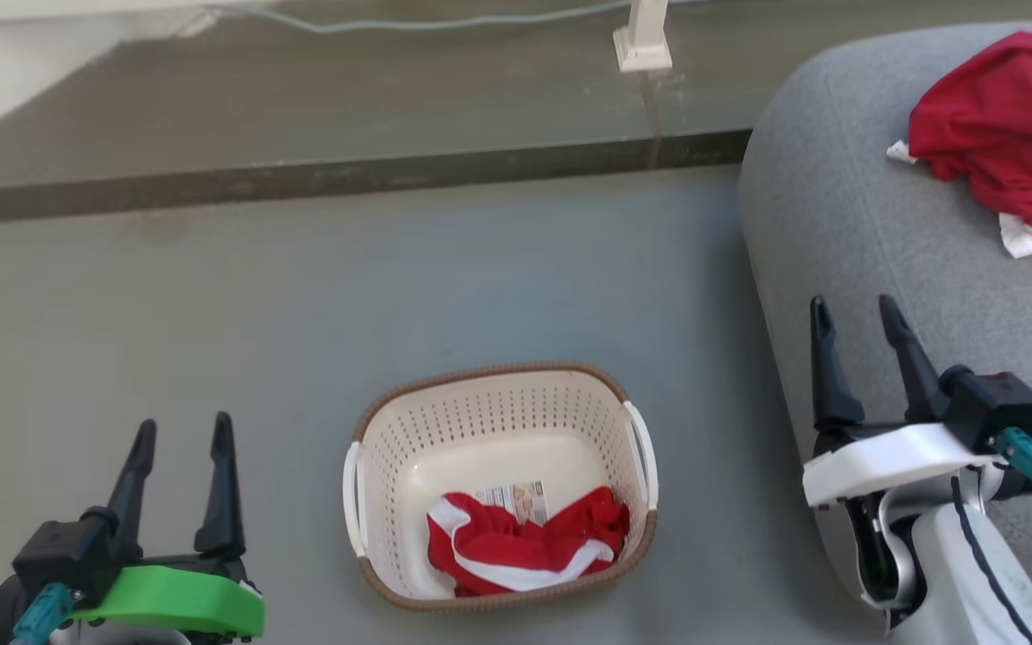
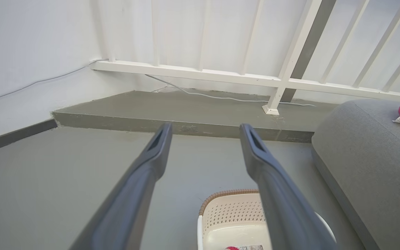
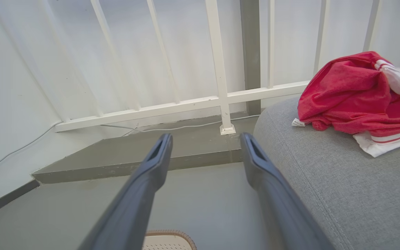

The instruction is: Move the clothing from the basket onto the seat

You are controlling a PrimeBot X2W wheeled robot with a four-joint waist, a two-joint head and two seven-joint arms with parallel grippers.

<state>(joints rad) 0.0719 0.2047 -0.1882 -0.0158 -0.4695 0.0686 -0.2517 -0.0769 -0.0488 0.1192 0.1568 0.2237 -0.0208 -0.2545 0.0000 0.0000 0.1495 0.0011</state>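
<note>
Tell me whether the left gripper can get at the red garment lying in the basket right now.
Probably yes. The left gripper is open and empty, just left of the basket; the red garment lies uncovered under its open top, and only the basket's wall stands between them.

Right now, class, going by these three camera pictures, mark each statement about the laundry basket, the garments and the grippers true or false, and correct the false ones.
1. A striped red garment lies in the laundry basket. True.
2. A crumpled red garment lies on the grey seat. True.
3. The right gripper is holding a garment. False: it is open and holds nothing.
4. The laundry basket stands on the grey seat. False: it stands on the floor beside the seat.
5. The left gripper is open. True.
</note>
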